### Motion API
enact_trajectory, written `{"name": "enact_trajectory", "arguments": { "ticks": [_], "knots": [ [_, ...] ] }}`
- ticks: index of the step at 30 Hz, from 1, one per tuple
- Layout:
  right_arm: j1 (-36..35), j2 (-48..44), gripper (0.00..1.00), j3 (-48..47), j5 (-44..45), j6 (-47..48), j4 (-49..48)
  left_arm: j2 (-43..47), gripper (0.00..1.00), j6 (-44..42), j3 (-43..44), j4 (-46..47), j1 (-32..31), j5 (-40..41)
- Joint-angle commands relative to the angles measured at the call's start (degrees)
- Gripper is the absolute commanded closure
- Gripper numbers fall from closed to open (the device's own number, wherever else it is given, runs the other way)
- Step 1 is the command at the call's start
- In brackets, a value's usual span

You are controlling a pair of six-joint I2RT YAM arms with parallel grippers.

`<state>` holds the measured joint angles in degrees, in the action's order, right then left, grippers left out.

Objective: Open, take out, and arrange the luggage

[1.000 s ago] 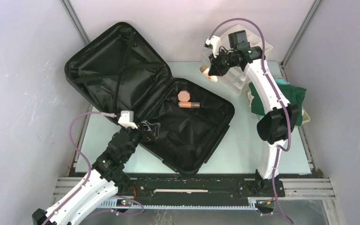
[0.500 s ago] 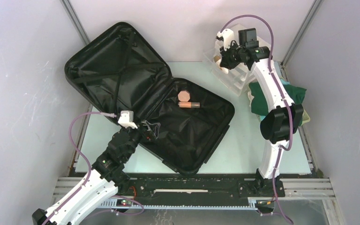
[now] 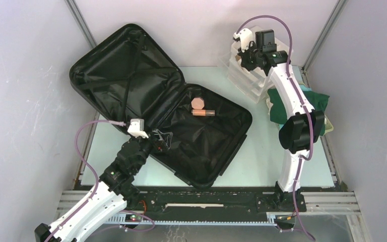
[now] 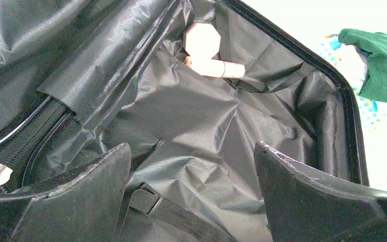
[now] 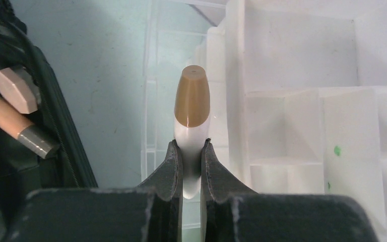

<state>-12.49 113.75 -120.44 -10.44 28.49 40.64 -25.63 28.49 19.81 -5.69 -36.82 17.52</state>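
A: luggage (image 4: 196, 121) lining: black cloth, creased, faint sheen.
B: organizer (image 5: 292, 126): smooth translucent white plastic. bottle (image 5: 191, 123): glossy white, matt tan cap. green cloth (image 4: 383, 55): soft, matt.

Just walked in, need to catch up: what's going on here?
The luggage lies open on the table. The right gripper is shut on a white bottle with a tan cap, over the white drawer organizer. The left gripper hangs open over the luggage's near edge. An octagonal jar and a tube lie inside it.
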Motion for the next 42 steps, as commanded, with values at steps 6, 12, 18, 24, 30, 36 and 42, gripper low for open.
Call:
{"name": "enact_trajectory", "arguments": {
  "ticks": [6,12,18,24,30,36,42],
  "knots": [
    [-0.1,6.3,0.86,-5.6,6.2,3.8,-3.8,-0.5,0.04,0.2,-0.1,1.6,0.3,-0.4],
    [-0.1,8.1,0.57,-7.1,7.0,4.0,-3.7,-0.8,0.05,0.3,-0.1,1.7,0.4,-0.6],
    [0.3,6.7,0.53,-7.6,0.1,1.3,-1.1,-0.8,0.04,0.4,-0.1,1.7,0.4,-0.5],
    [0.8,2.7,0.55,-7.8,-10.3,-0.6,2.1,-0.6,0.04,0.6,-0.1,1.8,0.3,-0.6],
    [1.4,-0.4,0.57,-7.9,-27.3,4.1,9.4,-0.5,0.04,0.9,-0.1,1.8,0.3,-0.8],
    [1.2,-0.6,0.61,-7.0,-34.8,4.3,11.7,-0.1,0.05,1.3,-0.3,1.7,0.3,-1.0],
    [0.2,0.4,0.61,-6.6,-37.0,4.6,13.4,0.7,0.05,1.5,-0.6,1.6,0.4,-0.8]
  ]
}}
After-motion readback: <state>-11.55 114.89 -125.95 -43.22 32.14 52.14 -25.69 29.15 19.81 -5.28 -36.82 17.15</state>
